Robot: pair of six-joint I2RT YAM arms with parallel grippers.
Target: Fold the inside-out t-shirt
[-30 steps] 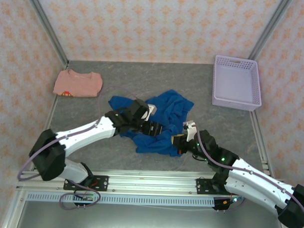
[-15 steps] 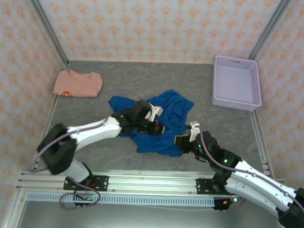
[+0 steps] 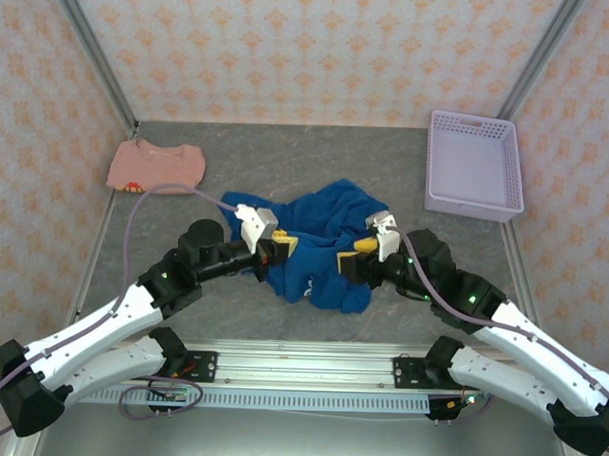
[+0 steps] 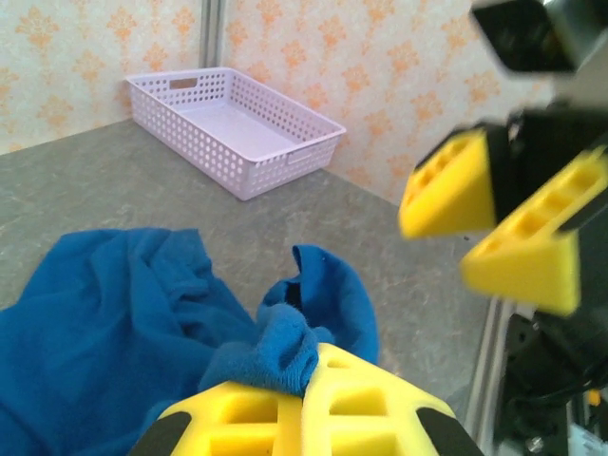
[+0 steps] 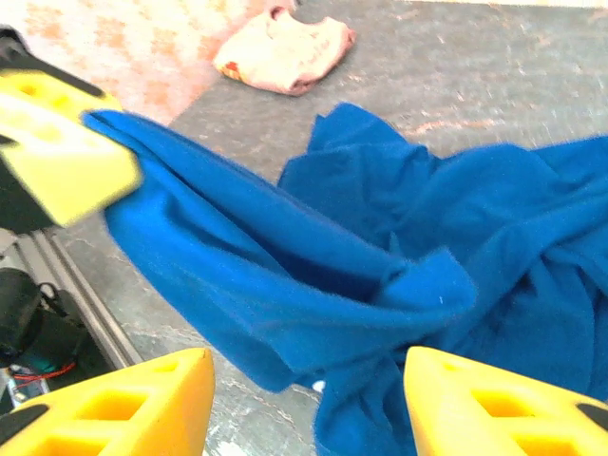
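Left gripper (image 4: 306,394): jaws closed, pinching a bunched fold of the blue t-shirt (image 4: 114,313) right at the fingertips. Top view puts this gripper (image 3: 282,248) at the shirt's left edge, with the cloth pulled up off the table (image 3: 287,157) there.

Right gripper (image 5: 306,366): jaws spread wide and holding nothing. A ridge of blue fabric (image 5: 456,218) sits ahead of the gap, between the two yellow fingers (image 5: 123,404); can't tell whether it touches them. From above, the right gripper (image 3: 347,266) is at the near right side of the shirt (image 3: 324,234), facing the left one, with fabric between them. The left wrist cam sees the right gripper (image 4: 489,223) head-on, fingers apart.

The shirt is crumpled mid-table, near the front and not flat. It stretches taut from the left gripper (image 5: 57,142) toward the main heap.

Folded salmon-pink shirt (image 3: 156,168) sits at the far left, well apart. Lilac mesh basket (image 3: 472,206) sits at the far right.
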